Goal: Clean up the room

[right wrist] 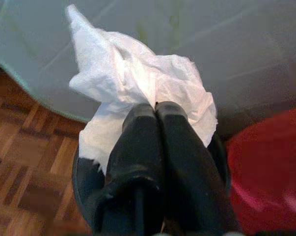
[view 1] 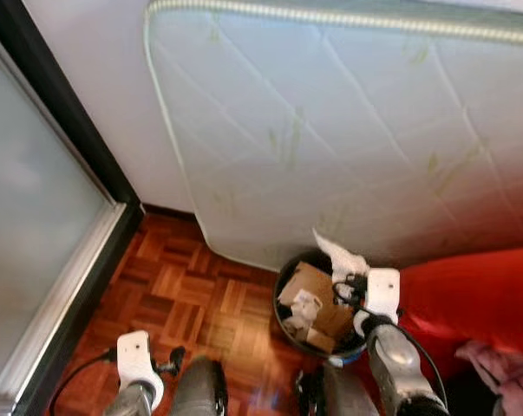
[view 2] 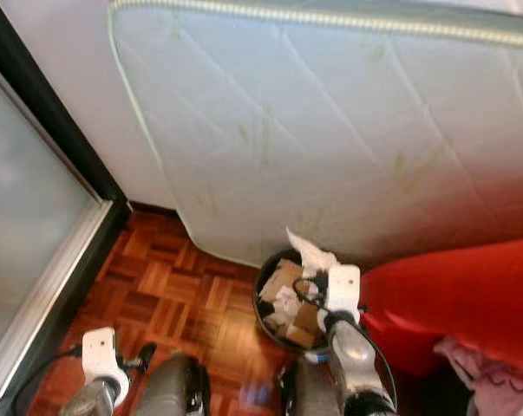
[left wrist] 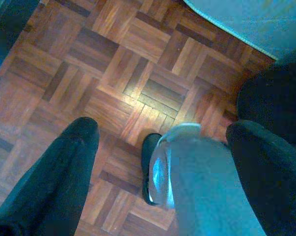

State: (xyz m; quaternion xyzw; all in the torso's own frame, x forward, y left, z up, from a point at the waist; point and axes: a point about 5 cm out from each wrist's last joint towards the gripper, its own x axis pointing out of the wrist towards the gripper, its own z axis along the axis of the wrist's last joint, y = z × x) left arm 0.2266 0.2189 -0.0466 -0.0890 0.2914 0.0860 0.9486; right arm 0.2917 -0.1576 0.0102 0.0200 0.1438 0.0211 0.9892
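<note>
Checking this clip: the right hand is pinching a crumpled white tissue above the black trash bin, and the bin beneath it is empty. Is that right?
Not quite. The right hand does pinch the crumpled white tissue above the black trash bin, but the bin is not empty: the left eye view shows cardboard pieces and crumpled paper already inside it.

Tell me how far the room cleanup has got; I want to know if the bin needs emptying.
Done: the black bin already holds cardboard scraps and crumpled paper. In hand: the right pincer is shut on a white tissue right above the bin, not yet dropped. The left pincer hangs open over the parquet floor. Left: release the tissue; the bin looks nearly full.
</note>
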